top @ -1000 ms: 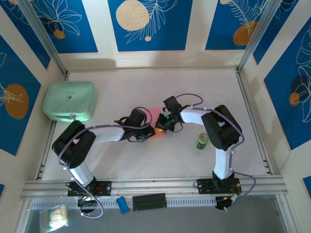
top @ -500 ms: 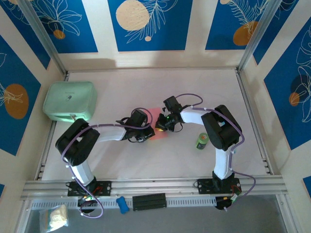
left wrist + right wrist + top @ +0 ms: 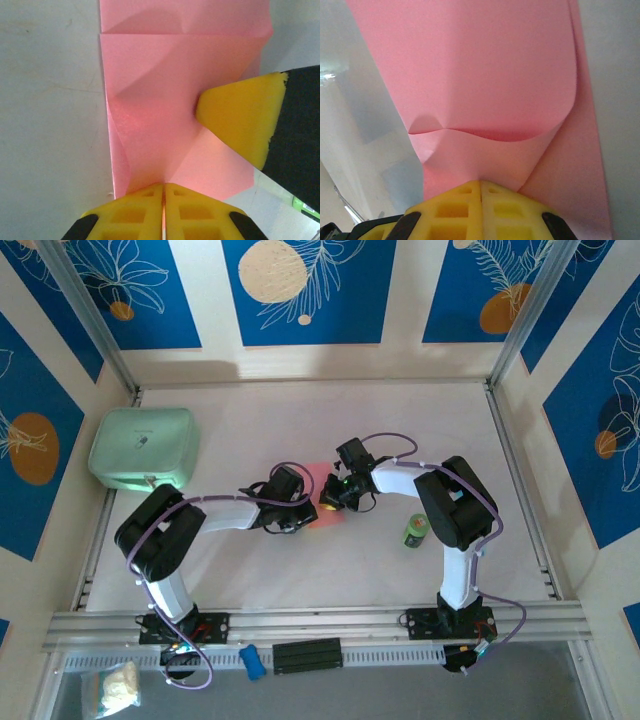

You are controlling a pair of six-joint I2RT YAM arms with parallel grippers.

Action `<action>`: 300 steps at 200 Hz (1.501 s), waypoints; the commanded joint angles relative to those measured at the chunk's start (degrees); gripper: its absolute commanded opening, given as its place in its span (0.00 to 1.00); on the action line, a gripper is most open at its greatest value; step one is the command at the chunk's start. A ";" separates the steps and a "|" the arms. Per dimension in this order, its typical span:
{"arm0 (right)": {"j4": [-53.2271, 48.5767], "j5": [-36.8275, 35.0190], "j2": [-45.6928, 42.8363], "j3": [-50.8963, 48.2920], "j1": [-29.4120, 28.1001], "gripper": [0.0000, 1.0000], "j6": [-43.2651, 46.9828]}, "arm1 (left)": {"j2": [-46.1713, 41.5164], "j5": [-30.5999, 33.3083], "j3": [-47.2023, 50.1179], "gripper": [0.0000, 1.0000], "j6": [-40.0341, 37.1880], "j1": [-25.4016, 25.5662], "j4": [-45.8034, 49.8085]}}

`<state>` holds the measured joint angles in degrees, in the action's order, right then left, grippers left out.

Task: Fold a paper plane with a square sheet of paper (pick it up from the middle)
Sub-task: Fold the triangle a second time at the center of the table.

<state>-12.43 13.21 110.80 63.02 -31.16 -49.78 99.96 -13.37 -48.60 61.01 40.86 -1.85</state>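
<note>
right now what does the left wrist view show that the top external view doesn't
Left wrist: fold creases in the pink paper, the left fingers closing on its near edge, a right finger touching the sheet. Top external: the mint-green case, the green can, the left arm and right arm whole. Both: the pink paper on the white table, between the arms' fingers.

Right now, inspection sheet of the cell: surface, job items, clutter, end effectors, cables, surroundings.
Surface: white table, no debris seen.
Job's things: pink paper sheet, creased and partly folded, mid-table between the arms.
Clutter: mint-green case far left; green can by the right arm.
End effectors: left end effector closing on the sheet's edge; right end effector shut on a curled flap.
Cables: purple cables loop along both arms.
Surroundings: blue patterned panels on the walls.
</note>
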 commanded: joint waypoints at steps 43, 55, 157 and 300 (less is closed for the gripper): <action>-8.06 -6.62 2.20 -1.64 0.51 0.03 -0.49 | 1.55 0.98 -0.53 0.09 -1.42 0.06 2.58; -7.80 -6.32 1.94 -1.46 0.64 0.03 -0.34 | 1.75 0.89 -0.36 0.09 -1.35 0.01 2.62; -2.79 2.81 -6.36 -0.32 2.26 0.05 6.25 | 1.55 0.05 1.00 0.03 -1.67 0.07 3.35; -2.32 2.68 1.12 0.09 -0.74 0.03 6.70 | -0.34 -1.10 1.48 0.02 -1.28 0.06 -0.28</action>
<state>-13.93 15.84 110.52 63.00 -32.16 -43.44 100.57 -13.47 -48.45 60.12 40.86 -2.24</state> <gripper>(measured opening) 0.042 0.054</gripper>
